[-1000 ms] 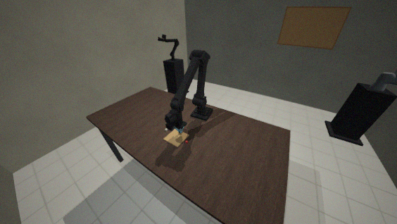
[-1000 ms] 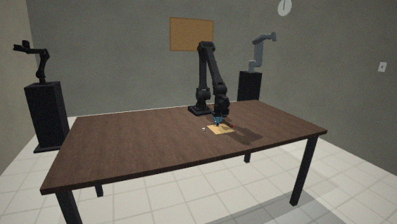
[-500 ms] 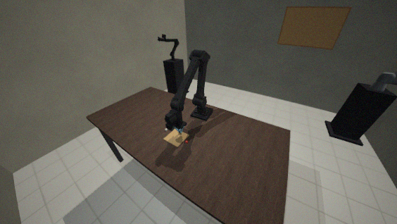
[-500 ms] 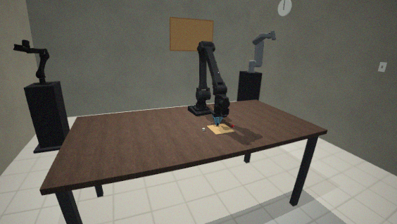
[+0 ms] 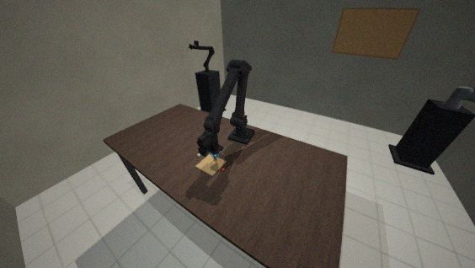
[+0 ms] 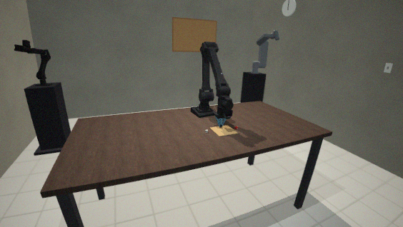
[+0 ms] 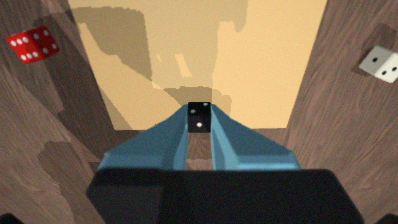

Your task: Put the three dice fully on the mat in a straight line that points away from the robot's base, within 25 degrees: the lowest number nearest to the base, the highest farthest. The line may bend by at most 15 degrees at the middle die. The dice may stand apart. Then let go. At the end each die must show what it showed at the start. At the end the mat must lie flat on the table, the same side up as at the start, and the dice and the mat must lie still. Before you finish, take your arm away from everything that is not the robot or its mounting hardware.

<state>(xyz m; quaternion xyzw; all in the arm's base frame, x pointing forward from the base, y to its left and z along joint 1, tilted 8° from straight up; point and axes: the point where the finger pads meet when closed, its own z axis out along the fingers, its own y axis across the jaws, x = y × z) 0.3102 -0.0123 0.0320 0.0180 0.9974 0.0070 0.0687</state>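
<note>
Starting at the left of the wrist view, shows a red die (image 5: 223, 169) (image 6: 236, 128) (image 7: 33, 45) on the wooden table (image 5: 295, 181) (image 6: 143, 143) (image 7: 350, 150), off the mat and near its side. Shows six white pips on one visible face and four on another. Lies to one side of the gripper (image 5: 216, 158) (image 6: 221, 126) (image 7: 199, 112), well apart from its blue fingers.

In the middle, grips a black die (image 7: 199, 117) between the fingertips, closed down narrow on both its sides. Shows two light pips toward the upper part of the die and one lower down. In the wrist view, appears across the near edge of the tan mat (image 5: 206, 168) (image 6: 223, 133) (image 7: 260, 65); cannot tell from these views whether touching it. Beyond the fingertips, spreads out flat on the table, crossed by shadows from the arm (image 5: 223, 94) (image 6: 218, 68). Bears neither the red die nor the white one.

At the right, shows a white die (image 5: 199, 154) (image 6: 206, 131) (image 7: 382, 64) on the wood, beside the mat and well apart from the fingers. Shows one dark pip on one face and at least two on another, partly cut off by the view's right edge
</note>
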